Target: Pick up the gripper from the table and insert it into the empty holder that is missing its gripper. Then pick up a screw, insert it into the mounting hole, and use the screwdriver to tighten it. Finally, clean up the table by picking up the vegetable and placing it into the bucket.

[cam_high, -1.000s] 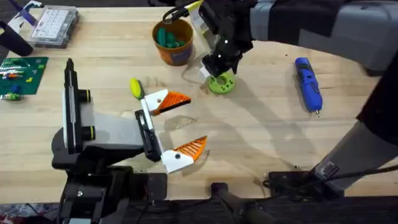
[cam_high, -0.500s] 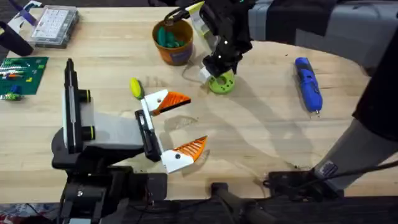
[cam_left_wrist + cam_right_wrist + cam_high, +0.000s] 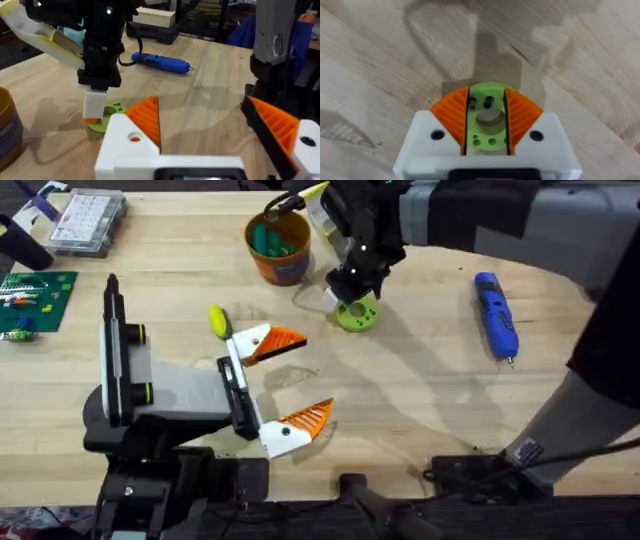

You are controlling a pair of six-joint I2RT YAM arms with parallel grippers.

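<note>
Hardly anything has been shifted since a second ago — the right gripper (image 3: 487, 125) is closing on a green disc (image 3: 356, 314) (bucket (image 3: 279, 246) just beside); the left gripper (image 3: 285, 385) is spread wide, empty.

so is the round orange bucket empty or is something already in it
Not empty. In the overhead view the round orange bucket stands upright with teal-green pieces showing inside its open rim; what they are cannot be told.

The light was bright and even from above. Soft gray shadows lay on the tabletop (image 3: 420, 400). The big gray arm (image 3: 520, 215) near the camera looked blurry.
</note>
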